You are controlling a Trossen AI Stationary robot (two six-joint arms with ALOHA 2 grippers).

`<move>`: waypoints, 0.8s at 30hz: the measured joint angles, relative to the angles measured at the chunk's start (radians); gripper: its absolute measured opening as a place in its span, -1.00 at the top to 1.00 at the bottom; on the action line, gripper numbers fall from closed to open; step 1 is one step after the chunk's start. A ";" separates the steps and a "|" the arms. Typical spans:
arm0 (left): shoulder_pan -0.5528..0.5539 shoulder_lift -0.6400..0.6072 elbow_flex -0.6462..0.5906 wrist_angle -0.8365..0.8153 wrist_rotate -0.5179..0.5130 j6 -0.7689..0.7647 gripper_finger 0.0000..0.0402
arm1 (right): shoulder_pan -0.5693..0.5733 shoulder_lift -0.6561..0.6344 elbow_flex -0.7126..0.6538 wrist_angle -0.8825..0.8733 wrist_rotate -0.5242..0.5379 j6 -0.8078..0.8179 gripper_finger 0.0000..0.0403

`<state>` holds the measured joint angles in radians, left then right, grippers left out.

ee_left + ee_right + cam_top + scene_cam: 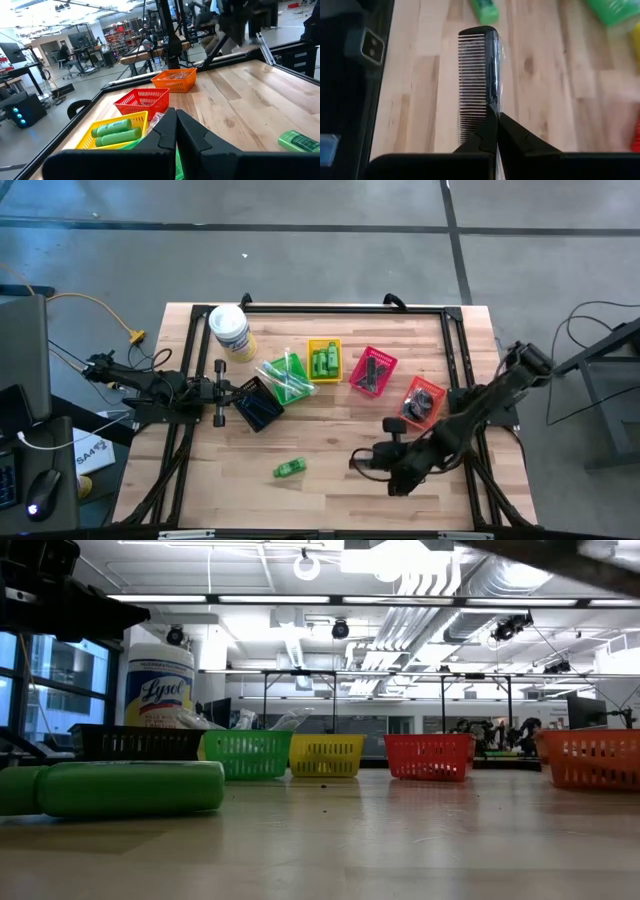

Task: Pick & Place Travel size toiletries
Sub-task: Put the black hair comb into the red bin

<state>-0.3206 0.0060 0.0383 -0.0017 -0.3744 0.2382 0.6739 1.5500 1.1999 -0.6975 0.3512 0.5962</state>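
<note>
A black comb (479, 80) in a clear wrapper sticks out ahead of my right gripper (495, 131), which is shut on it. That gripper (358, 460) is over the table's near right part and points down at a slant. A green mini bottle (290, 468) lies on its side on the wood to its left, and also fills the left of the low view (120, 788). More green bottles lie in the yellow basket (117, 131). My left gripper (176, 127) waits shut and level at the table's left, beside the black basket (258, 402). My right gripper pinches the comb between its two fingertips at the end nearest the wrist, on the solid spine (493, 107) beside the teeth. The fingers lie along the comb, which runs straight on ahead of them. It appears lifted clear of the wood.
A row of small baskets crosses the table's middle: black, green (288, 378), yellow (324, 360), red (372, 370) and orange (423, 400). A white Lysol tub (232, 332) stands at the far left. Bare wood lies along the near edge around the loose bottle.
</note>
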 joint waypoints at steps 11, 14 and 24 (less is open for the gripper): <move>0.000 0.000 0.000 0.000 0.000 0.000 1.00 | -0.010 -0.259 -0.144 0.067 0.049 -0.068 0.99; 0.000 0.000 0.000 0.000 0.000 -0.001 1.00 | -0.027 -0.359 -0.236 0.133 0.042 -0.093 0.99; 0.000 0.000 0.000 0.000 0.000 -0.005 1.00 | -0.092 -0.686 -0.555 0.402 -0.009 -0.160 0.99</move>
<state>-0.3207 0.0060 0.0383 -0.0017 -0.3740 0.2333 0.5817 0.8638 0.6453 -0.2958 0.3423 0.4367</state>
